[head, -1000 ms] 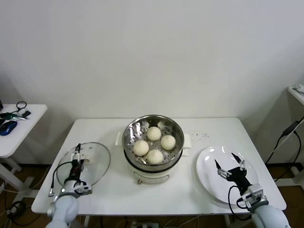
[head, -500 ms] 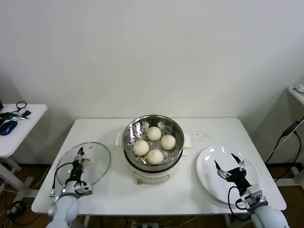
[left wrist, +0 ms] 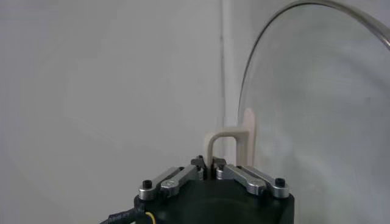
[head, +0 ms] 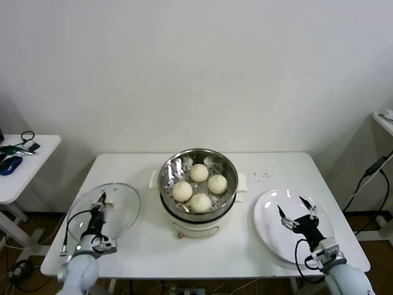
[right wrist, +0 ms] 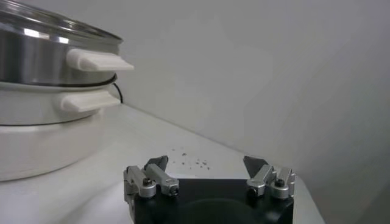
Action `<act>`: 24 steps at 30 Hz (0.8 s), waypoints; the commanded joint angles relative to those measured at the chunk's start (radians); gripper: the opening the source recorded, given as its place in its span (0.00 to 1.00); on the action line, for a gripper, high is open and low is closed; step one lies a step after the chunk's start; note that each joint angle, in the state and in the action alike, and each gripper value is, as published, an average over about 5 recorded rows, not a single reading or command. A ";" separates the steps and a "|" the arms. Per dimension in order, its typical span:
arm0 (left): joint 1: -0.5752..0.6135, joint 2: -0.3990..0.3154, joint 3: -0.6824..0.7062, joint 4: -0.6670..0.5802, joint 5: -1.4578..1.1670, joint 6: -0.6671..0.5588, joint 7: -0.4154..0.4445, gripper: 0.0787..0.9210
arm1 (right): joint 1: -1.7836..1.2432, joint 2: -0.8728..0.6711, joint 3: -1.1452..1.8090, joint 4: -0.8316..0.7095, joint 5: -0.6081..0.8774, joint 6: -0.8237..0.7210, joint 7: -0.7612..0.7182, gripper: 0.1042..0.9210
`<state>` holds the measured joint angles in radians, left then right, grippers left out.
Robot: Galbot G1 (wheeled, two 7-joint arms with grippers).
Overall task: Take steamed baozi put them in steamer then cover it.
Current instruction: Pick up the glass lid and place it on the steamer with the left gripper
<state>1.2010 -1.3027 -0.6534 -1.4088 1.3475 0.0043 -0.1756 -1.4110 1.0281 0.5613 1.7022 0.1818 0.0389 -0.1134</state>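
On the table's (head: 147, 246) left, the left claw (head: 98, 209) is clenched on the glass lid's (head: 120, 209) handle (left wrist: 226, 141). To its right stands the uncovered steamer (head: 169, 175), holding four steamed baozi (head: 182, 191) (well apart from either claw). Far right, the right claw (head: 293, 211) hangs released over the white plate (head: 270, 230).

Over the last second the left gripper (left wrist: 209, 162) went from wide open to closed — its jaws came together on the cream handle (left wrist: 230, 137) of the glass lid (head: 105, 211). In the head view the lid shifted slightly toward the robot's left on the tabletop (head: 147, 246), and the left arm sat a little lower and further left than before.
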 commanded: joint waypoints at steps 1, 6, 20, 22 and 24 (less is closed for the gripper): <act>0.110 0.031 -0.008 -0.275 -0.064 0.029 0.016 0.08 | 0.004 -0.004 0.004 -0.001 0.000 0.002 0.000 0.88; 0.212 0.071 -0.032 -0.467 -0.079 0.120 0.061 0.08 | 0.013 -0.010 0.005 -0.003 0.000 0.002 0.002 0.88; 0.315 0.207 0.093 -0.806 -0.095 0.386 0.159 0.08 | 0.064 -0.041 -0.034 -0.031 -0.003 -0.004 0.014 0.88; 0.289 0.227 0.161 -0.805 -0.074 0.424 0.161 0.08 | 0.076 -0.044 -0.048 -0.035 -0.005 -0.006 0.018 0.88; 0.260 0.237 0.237 -0.799 -0.047 0.462 0.169 0.08 | 0.089 -0.048 -0.063 -0.039 -0.007 -0.009 0.023 0.88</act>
<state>1.4582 -1.1501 -0.6281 -2.0226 1.2641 0.2706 -0.0554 -1.3576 0.9883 0.5333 1.6738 0.1765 0.0331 -0.0979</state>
